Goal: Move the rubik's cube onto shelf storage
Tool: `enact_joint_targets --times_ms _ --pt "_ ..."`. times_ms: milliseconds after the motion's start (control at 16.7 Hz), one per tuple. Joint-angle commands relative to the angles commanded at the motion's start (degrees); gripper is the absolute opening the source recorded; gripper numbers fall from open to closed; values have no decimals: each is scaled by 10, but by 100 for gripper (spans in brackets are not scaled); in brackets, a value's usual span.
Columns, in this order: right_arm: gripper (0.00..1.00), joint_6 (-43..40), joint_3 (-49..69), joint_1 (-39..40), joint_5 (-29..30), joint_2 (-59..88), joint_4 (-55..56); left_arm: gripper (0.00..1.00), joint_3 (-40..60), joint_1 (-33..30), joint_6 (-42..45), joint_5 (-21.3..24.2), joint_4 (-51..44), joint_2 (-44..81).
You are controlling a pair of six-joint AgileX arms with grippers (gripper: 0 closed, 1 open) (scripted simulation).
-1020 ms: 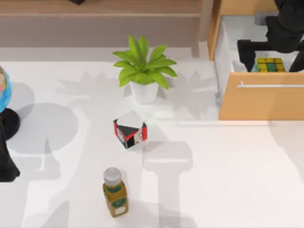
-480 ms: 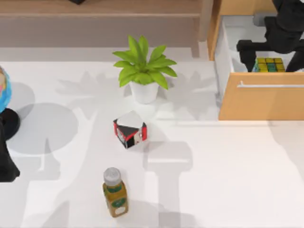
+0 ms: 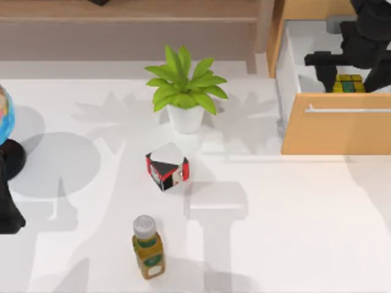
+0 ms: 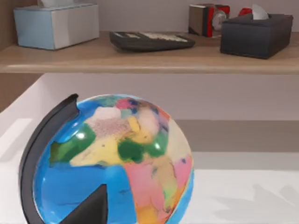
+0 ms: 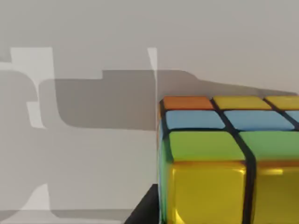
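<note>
The rubik's cube (image 3: 349,83) sits inside the open drawer (image 3: 336,122) at the top view's right, tucked just behind the drawer's wooden front. The right gripper (image 3: 347,64) hangs directly over it, fingers closed in — one dark finger (image 3: 324,66) stands right against the left side of the cube, the other at its right edge, so the cube lies between them. It looks as though both fingers press the cube now, though the arm's body hides part of it and I cannot be sure of contact. In the right wrist view the cube (image 5: 229,158) looms very close, with a dark fingertip (image 5: 145,207) just beside its near corner.

The shelf storage (image 3: 128,11) runs along the back, well to the left of the drawer — so the cube must rise out of the drawer and travel leftward past the post (image 3: 264,24). The right arm is plainly the nearer one. The left arm (image 3: 7,207) is parked at the table's left edge beside the globe (image 4: 114,158).
</note>
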Motion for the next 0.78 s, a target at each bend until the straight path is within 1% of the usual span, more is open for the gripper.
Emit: enact_joint_targets --times_ms 120,180,780 --pt "2 0 0 0 0 0 0 100 0 0 0 0 0 0" --pt "0 0 0 0 0 0 0 100 0 0 0 0 0 0" --pt "0 2 -1 2 2 -2 -4 100 0 0 0 0 0 0"
